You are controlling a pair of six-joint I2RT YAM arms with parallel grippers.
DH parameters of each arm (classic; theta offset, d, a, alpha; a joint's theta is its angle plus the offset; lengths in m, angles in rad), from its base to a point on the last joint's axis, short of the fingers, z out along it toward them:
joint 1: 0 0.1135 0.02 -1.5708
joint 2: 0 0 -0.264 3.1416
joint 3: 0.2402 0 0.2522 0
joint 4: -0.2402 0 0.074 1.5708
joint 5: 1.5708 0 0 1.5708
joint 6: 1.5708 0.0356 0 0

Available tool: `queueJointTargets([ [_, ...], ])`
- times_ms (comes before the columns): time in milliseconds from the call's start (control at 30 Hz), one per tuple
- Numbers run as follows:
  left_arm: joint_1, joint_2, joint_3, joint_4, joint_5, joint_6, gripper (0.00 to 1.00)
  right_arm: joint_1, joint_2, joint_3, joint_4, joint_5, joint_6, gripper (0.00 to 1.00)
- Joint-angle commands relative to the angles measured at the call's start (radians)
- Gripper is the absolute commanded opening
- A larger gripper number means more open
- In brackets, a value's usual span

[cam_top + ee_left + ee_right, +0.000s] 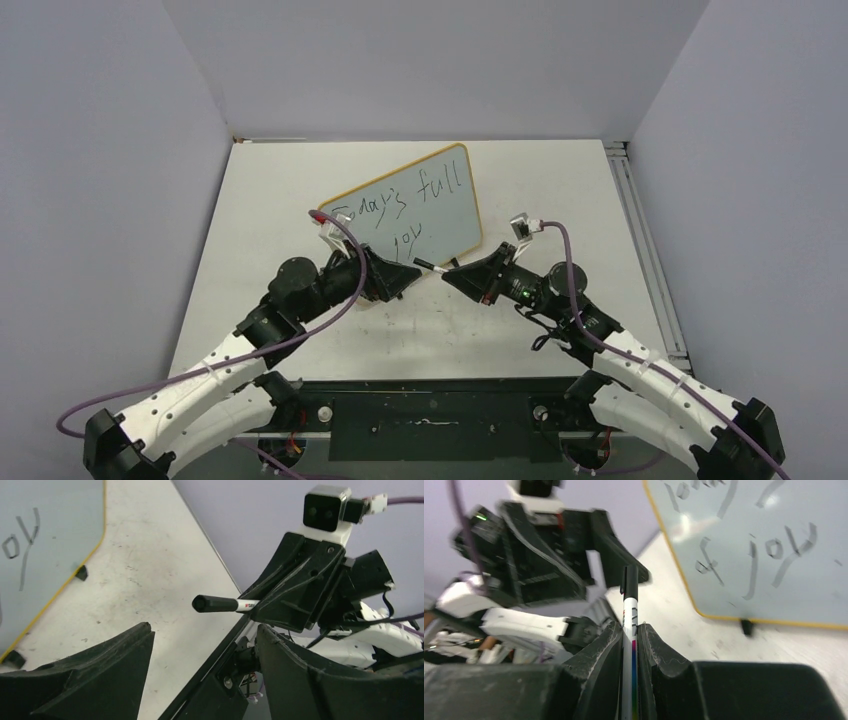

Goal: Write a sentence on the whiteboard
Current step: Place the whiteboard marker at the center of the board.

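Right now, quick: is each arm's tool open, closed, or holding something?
Left tool: open, holding nothing.
Right tool: closed on the marker pen.

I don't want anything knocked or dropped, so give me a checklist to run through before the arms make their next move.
1. The right gripper is shut on the marker barrel: ok.
2. The black cap is seated over the marker tip: ok.
3. The left gripper is open, its fingers apart from the cap: ok.
4. The sentence is written in two lines on the whiteboard: ok.
5. The whiteboard stands firmly on its feet: cannot tell.
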Motion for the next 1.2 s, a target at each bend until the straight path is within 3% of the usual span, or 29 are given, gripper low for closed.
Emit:
queueJointTargets([
  [0, 0.114, -0.04, 0.135, -0.25, 0.127, 0.153, 0.78, -0.002, -0.018, 0.028, -0.378, 0.159, -0.157, 0.05],
  [133, 0.191, -0.023, 0.174, -0.373, 0.143, 0.277, 0.86, -0.003, 0.061, 0.003, -0.426, 0.151, -0.192, 0.05],
  [333, 0.361, -0.009, 0.189, -0.435, 0.228, 0.397, 0.86, -0.001, 0.257, 0.015, -0.385, 0.042, -0.209, 0.05],
  [633, 0.513, -0.078, 0.226, -0.516, 0.195, 0.489, 0.86, -0.017, 0.452, 0.016, -0.352, 0.034, -0.22, 0.07],
  [833, 0.535, -0.183, 0.195, -0.541, -0.003, 0.544, 0.97, -0.05, 0.506, 0.022, -0.387, 0.112, -0.228, 0.23],
  [1067, 0.543, -0.203, 0.19, -0.618, -0.233, 0.612, 1.0, -0.081, 0.48, 0.053, -0.497, 0.253, -0.258, 0.66],
  [1167, 0.543, -0.217, 0.181, -0.644, -0.334, 0.621, 0.96, -0.109, 0.435, 0.072, -0.554, 0.319, -0.276, 0.83],
])
